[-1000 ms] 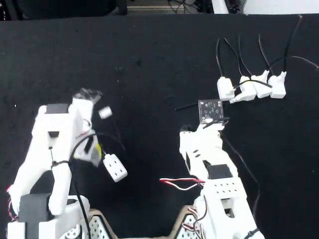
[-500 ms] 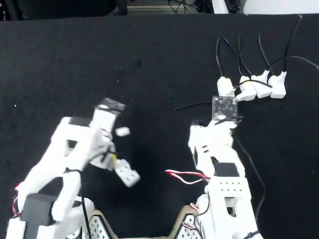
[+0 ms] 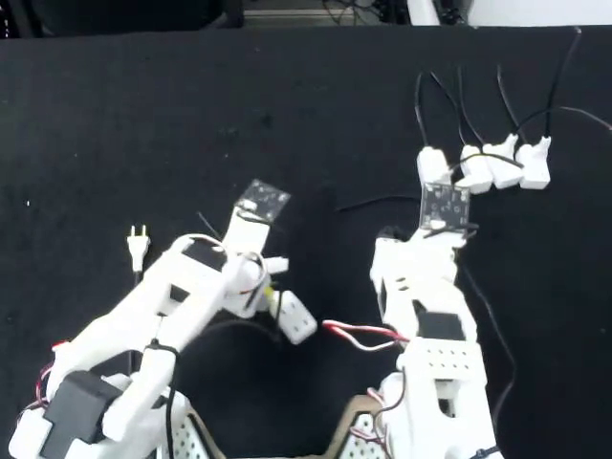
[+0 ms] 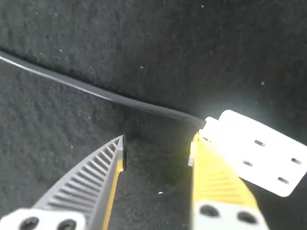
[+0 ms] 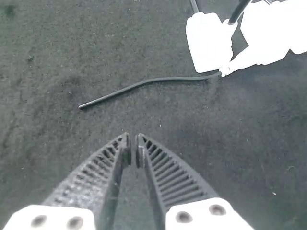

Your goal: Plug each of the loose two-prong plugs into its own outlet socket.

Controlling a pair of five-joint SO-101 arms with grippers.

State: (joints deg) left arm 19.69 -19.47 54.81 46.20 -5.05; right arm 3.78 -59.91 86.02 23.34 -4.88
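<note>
A loose white two-prong plug lies on the black table at the left, prongs pointing away. A white socket block with several slots lies near the front centre, on a thin black cord. My left gripper is open just above the mat, its yellow finger against the block's cord end. At the far right several white plugs cluster together with black leads. My right gripper is shut and empty, short of that cluster.
A loose black cable lies on the mat between my right gripper and the cluster. Red and white wires hang from the right arm. The black mat stretches bare across the back and left.
My left arm has swung right, uncovering the loose plug at the left. The socket block has shifted right with the gripper. My right arm has edged toward the plug cluster.
</note>
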